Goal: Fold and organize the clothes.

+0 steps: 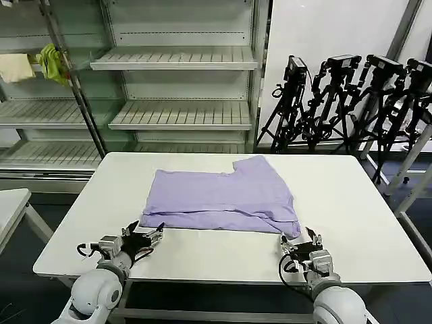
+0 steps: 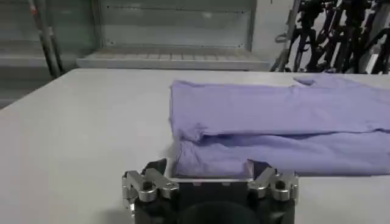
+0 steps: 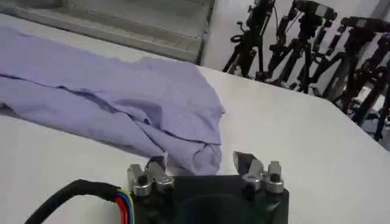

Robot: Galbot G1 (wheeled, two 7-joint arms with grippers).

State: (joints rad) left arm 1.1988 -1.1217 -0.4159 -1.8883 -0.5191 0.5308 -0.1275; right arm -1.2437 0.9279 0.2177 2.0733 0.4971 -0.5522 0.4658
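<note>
The broad white rectangular counter [image 1: 351,202] carries everything. Behind it in the head view stand pale metal slatted shelves [image 1: 179,59], and to the right of those a cluster of black camera tripods [image 1: 351,101] against a white wall.

On the middle of the counter lies the lavender soft-fabric short-sleeved T-shirt [image 1: 223,199], plain side up and folded over itself, so that a long doubled edge runs along its near side. The head view gives the whole outline, with one sleeve rising at the far right. The left wrist view adds what that overview does not: the upper layer [image 2: 256,112] sits on a lower layer that shows as a paler band along the near edge. The right wrist view shows the shirt's near right corner [image 3: 201,152] bunched into a rumpled, drooping fold.

High on the left shelf hang a cream cloth [image 1: 15,66] and a small yellow-green cloth [image 1: 52,62], well apart from the shirt.

The left tool [image 1: 150,237] rests low at the counter's near left, its fingers spread apart and empty, just short of the shirt's near left corner; its wrist view frames that corner between the two fingertips [image 2: 157,167]. The right tool [image 1: 302,241] sits at the near right, fingers likewise parted and gripping nothing, with the bunched corner lying just beside one fingertip [image 3: 159,163].
</note>
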